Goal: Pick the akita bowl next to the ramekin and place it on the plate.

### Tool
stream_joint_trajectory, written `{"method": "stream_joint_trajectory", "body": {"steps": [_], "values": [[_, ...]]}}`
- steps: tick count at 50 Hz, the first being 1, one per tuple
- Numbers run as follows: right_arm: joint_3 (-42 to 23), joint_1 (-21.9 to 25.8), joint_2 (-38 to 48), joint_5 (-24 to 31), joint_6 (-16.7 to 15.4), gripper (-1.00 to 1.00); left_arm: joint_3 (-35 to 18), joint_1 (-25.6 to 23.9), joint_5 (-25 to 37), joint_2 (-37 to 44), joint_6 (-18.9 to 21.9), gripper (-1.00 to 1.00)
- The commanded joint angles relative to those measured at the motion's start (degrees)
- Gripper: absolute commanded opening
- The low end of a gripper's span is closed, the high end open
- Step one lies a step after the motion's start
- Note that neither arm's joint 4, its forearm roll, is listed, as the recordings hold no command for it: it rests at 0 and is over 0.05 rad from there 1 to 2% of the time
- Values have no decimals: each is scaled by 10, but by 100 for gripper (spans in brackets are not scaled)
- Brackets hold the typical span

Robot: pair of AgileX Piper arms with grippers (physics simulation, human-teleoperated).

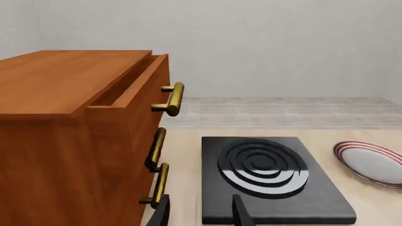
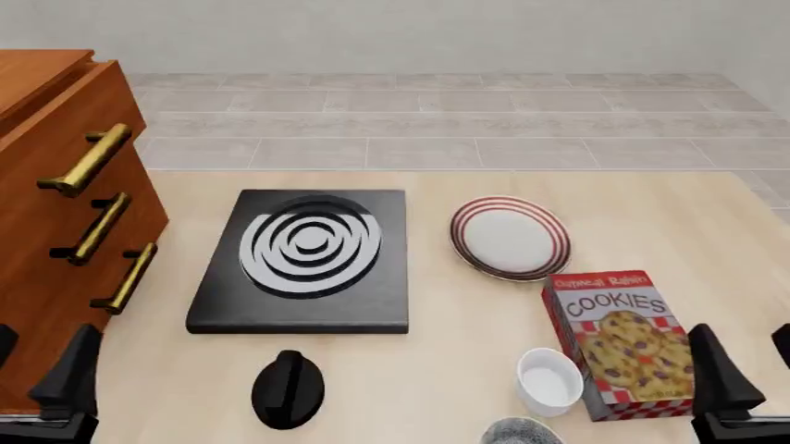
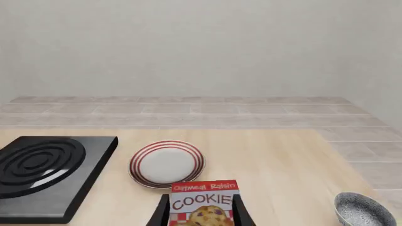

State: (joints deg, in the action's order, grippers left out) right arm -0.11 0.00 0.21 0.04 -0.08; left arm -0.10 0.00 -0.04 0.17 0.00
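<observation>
Currently we take the cookie box (image 2: 620, 340) as our landmark on the table (image 2: 494, 194). We find the plate (image 2: 510, 238), white with red rings, just beyond the box on the far side and bare on top. We find the ramekin (image 2: 549, 380) just beside the box's near left corner, upright and apart from the plate. We see the akita bowl (image 2: 521, 432) nearer to us than the ramekin, close to it, cut off by the lower edge of the front view; in the right wrist view another speckled bowl (image 3: 362, 210) shows, resting on the table well to one side of the box. We note the stove burner (image 2: 306, 259) left of the box, past the plate, with a black knob (image 2: 288, 388) on the near side of it, and a wooden drawer cabinet (image 2: 62, 213) with brass handles farther left still. Our left gripper (image 2: 35, 379) hovers low by the cabinet, fingers parted, holding nothing. Our right gripper (image 2: 753, 370) sits just right of the box, fingers likewise spread and empty, touching neither box nor bowl.
</observation>
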Motion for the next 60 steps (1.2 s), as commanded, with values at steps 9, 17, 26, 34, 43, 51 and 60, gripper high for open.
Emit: {"method": "stream_joint_trajectory", "body": {"steps": [9,17,26,34,43,51,60], "values": [[-2,-1,6,0,5,100,-1,0,-1,3,0,100],[-5,-2,6,-2,-11,100,-1,0,-1,3,0,100],[-16,-2,13,2,-17,100,-1,0,-1,3,0,100],[-31,8,26,11,-31,100,-1,0,-1,3,0,100],[-72,21,23,73,-45,100,-1,0,-1,3,0,100],[-98,40,36,101,-48,100,-1,0,-1,3,0,100],[-145,45,77,129,-58,100,-1,0,-1,3,0,100]]}}
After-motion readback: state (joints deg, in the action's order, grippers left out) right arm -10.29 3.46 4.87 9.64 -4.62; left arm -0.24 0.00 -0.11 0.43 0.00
